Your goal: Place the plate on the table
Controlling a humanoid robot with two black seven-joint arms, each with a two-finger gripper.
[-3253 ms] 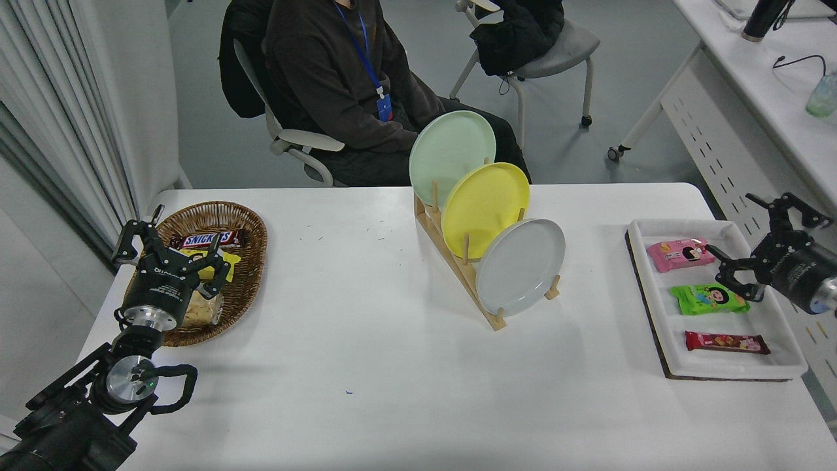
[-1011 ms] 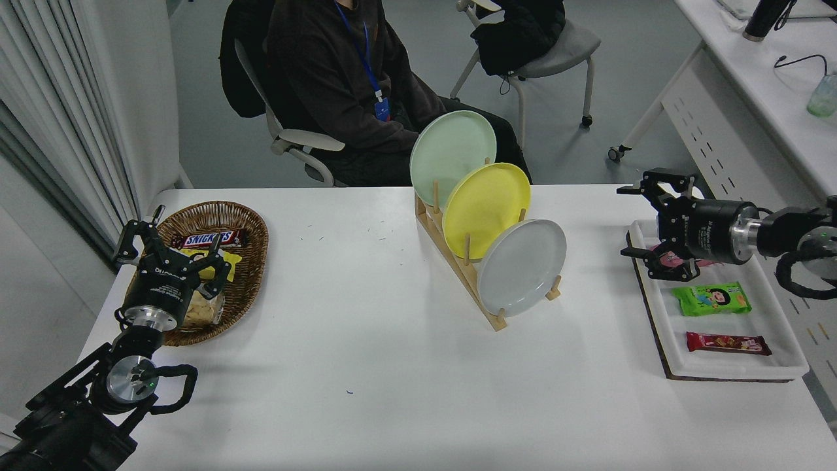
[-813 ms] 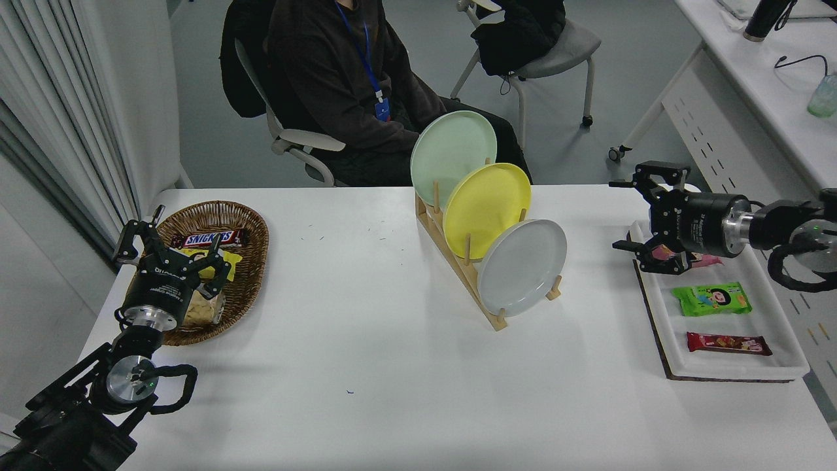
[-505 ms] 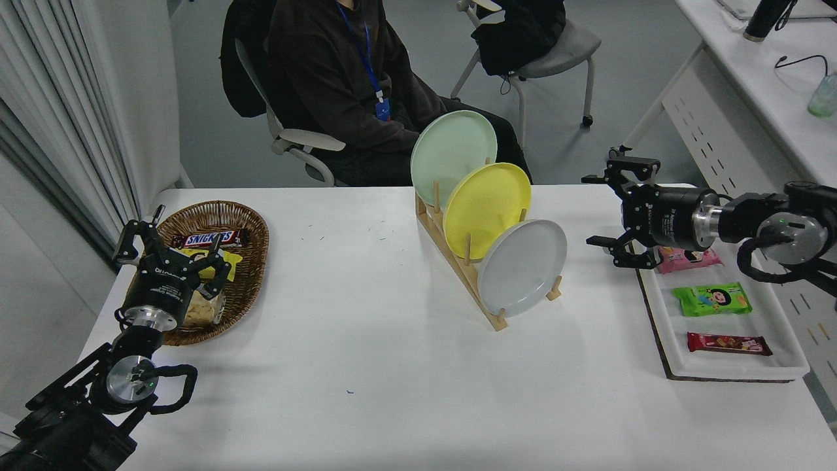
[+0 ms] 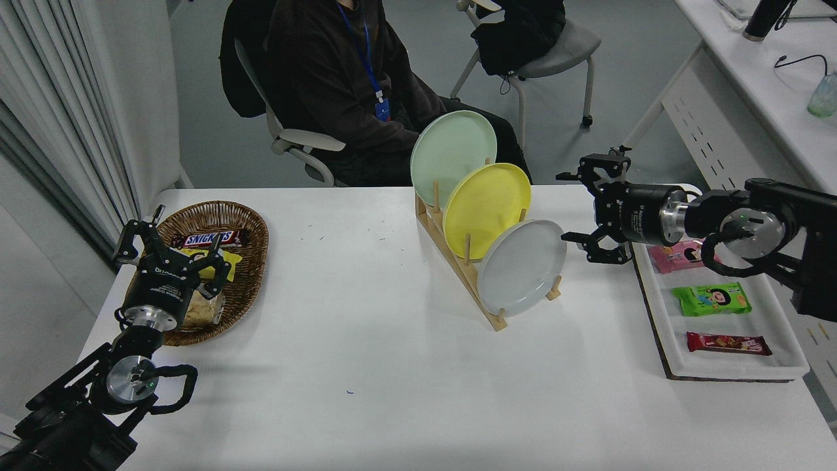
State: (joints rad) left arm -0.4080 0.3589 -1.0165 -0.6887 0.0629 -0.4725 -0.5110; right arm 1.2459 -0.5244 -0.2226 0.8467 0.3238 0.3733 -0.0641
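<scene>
Plate (image 5: 521,267) sits on edge in the front slot of your wooden rack (image 5: 458,261), leaning against the yellow plate (image 5: 487,199), with the green plate (image 5: 452,149) at the back. Your right gripper (image 5: 567,207) hangs just right of the grey rim, fingers spread wide and empty, not touching it. To its right lies the tray (image 5: 778,340) of snacks. Your left gripper (image 5: 171,241) hovers open over the basket (image 5: 252,261) at the table (image 5: 366,366)'s left end.
</scene>
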